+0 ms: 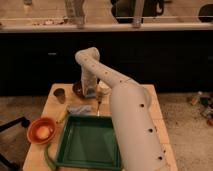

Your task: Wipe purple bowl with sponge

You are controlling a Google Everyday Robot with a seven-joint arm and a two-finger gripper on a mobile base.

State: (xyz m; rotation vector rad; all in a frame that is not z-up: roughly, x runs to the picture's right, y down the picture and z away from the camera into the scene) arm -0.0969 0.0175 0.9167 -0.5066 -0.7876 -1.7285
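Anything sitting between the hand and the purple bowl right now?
Nothing visible does. The hand hangs at the right edge of the small round dark purple bowl. The small metal cup stands apart on the bowl's left, and a flat pale blue-grey piece lies nearer the camera, both off the path.
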